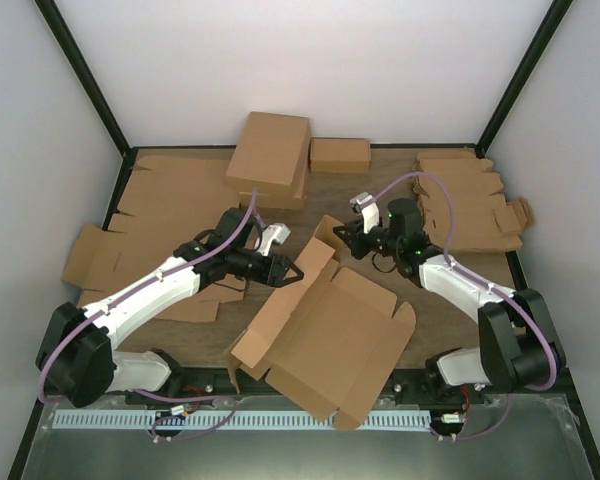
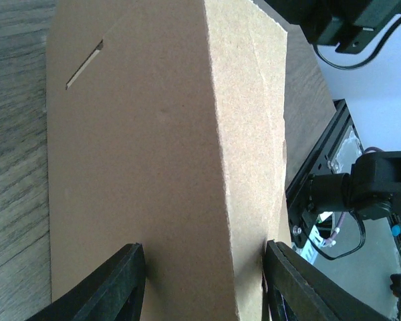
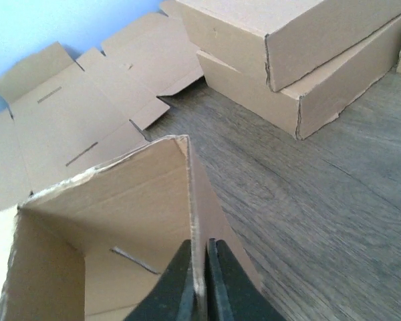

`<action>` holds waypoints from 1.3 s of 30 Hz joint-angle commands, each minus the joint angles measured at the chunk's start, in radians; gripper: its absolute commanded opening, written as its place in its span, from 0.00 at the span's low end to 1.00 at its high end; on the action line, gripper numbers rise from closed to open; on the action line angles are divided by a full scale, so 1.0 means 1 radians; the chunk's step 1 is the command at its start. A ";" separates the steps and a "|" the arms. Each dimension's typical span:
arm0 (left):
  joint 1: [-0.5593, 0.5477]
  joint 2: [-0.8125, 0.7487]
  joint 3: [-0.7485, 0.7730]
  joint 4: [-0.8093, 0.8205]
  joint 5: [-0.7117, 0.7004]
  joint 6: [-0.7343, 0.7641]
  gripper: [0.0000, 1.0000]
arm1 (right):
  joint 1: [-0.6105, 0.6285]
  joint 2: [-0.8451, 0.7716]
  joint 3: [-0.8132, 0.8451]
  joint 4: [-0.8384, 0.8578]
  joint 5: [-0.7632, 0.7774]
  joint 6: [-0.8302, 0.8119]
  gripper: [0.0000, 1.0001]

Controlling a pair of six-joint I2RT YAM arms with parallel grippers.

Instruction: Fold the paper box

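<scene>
The paper box (image 1: pixel 330 335) is a large brown cardboard blank, partly raised, lying mid-table and reaching over the near edge. My left gripper (image 1: pixel 292 272) is at its left wall. In the left wrist view the gripper (image 2: pixel 204 281) is open, with its fingers (image 2: pixel 113 284) wide apart on either side of a folded cardboard panel (image 2: pixel 160 154). My right gripper (image 1: pixel 342 234) is at the box's far corner flap. In the right wrist view the gripper (image 3: pixel 199 284) is shut on the thin upright edge of the box wall (image 3: pixel 140 194).
Two folded boxes (image 1: pixel 270 160) are stacked at the back, with a small box (image 1: pixel 340 155) beside them. Flat blanks (image 1: pixel 150 215) lie at the left. Smaller notched blanks (image 1: pixel 470 200) are piled at the right. A metal rail (image 1: pixel 280 420) runs along the near edge.
</scene>
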 commanded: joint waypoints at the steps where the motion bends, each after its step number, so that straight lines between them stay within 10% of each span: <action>1: -0.005 0.008 -0.013 -0.043 -0.017 0.016 0.51 | 0.039 -0.056 0.061 -0.063 0.061 -0.003 0.02; 16: -0.006 0.016 -0.007 -0.047 -0.020 0.017 0.51 | 0.140 -0.012 0.211 -0.251 0.213 0.223 0.01; 39: -0.027 0.031 0.019 -0.046 -0.019 0.006 0.51 | 0.216 -0.263 -0.009 -0.262 0.284 0.549 0.06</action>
